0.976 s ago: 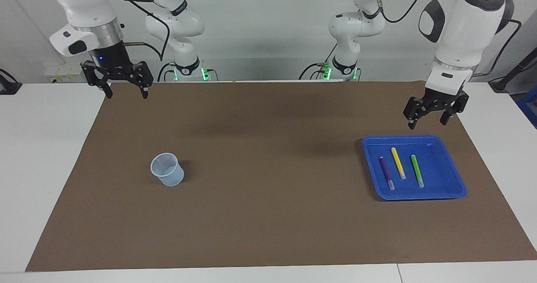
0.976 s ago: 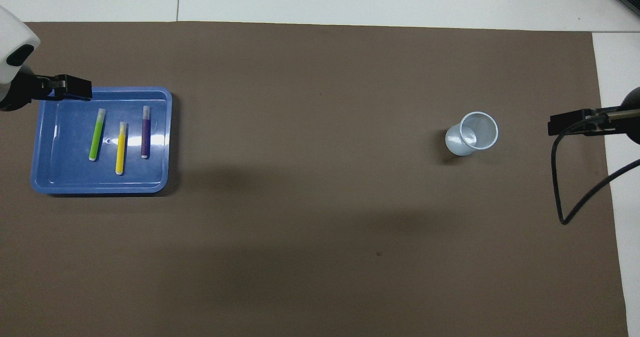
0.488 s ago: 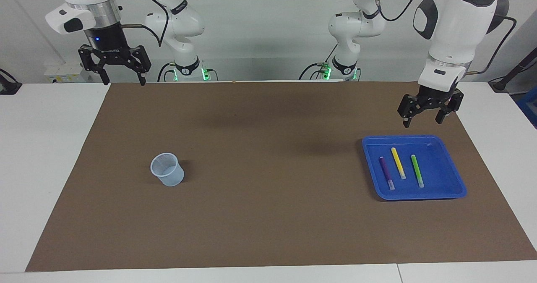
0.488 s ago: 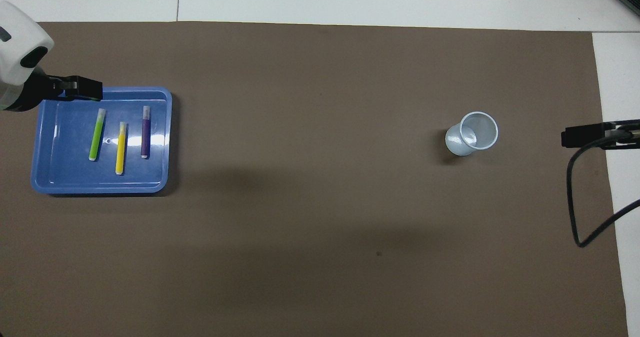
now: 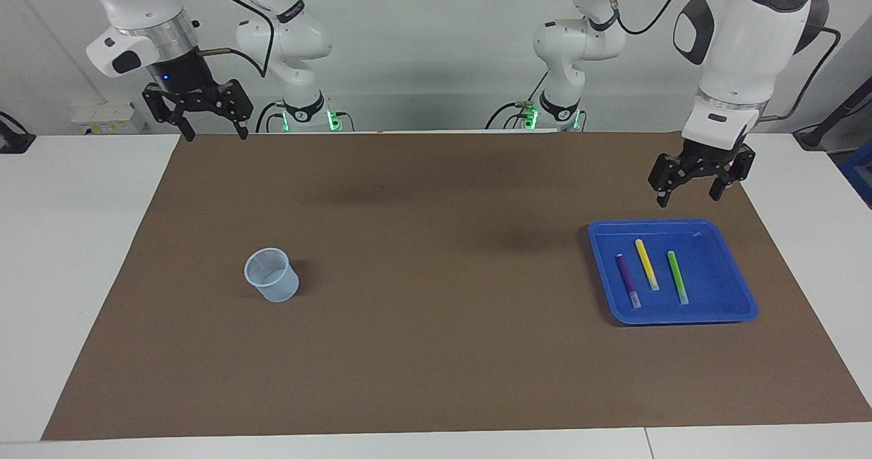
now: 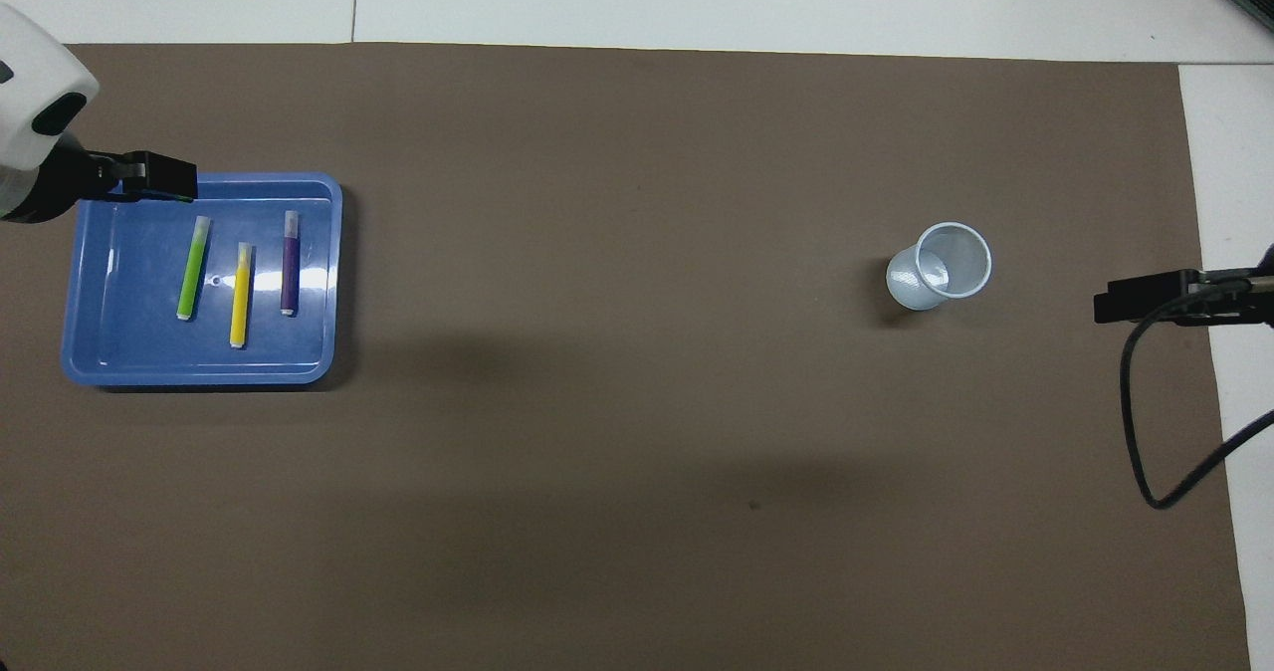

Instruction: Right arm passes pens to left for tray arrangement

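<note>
— Where are your pens?
— All three, green [image 5: 677,276], yellow [image 5: 646,264] and purple [image 5: 627,280], lie side by side in your blue tray [image 5: 729,306], near the desk's [image 5: 82,241] left-arm end.
— And your end effectors?
— Left end effector [image 5: 689,192] hangs over the tray's edge, released. Right end effector [image 5: 214,131] is up over the desk's right-arm end, released too.

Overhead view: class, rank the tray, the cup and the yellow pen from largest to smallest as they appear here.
1. tray, by far the largest.
2. cup.
3. yellow pen: about as long as the cup is wide, but much slimmer, so it covers the least area.
</note>
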Robot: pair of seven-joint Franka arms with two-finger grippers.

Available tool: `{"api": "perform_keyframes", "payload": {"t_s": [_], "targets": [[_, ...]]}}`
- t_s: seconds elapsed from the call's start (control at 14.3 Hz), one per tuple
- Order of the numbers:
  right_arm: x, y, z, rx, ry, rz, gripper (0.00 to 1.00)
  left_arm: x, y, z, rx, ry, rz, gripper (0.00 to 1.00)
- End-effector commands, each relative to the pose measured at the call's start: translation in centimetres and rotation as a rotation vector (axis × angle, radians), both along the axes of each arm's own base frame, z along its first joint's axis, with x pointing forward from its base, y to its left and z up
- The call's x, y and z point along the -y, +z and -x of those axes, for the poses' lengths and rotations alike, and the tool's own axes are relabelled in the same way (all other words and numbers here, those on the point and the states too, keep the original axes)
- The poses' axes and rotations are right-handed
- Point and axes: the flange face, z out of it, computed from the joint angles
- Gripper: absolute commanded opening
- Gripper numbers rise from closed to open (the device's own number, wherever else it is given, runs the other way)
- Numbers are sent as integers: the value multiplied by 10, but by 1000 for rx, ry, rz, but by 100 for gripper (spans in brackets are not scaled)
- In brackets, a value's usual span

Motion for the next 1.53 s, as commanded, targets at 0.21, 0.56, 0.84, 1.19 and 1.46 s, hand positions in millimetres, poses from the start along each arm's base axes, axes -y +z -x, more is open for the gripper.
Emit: {"api": "perform_keyframes", "payload": {"t_s": [0.21, 0.56, 0.84, 1.19, 1.46], "targets": [[3, -38, -2, -74, -1, -17, 100, -2, 1, 10, -10, -3, 5, 100], [6, -79, -19, -182, 3, -19, 100, 6, 6, 12, -4, -1, 14, 100], [0, -77, -18, -170, 48, -20, 100, -13, 10, 16, -32, 94, 187, 100], [7, -75, -17, -167, 31, -21, 100, -10, 27, 26, -14, 90, 189, 100], [8, -70, -16, -154, 31, -20, 100, -17, 26, 27, -15, 103, 189, 100]]}}
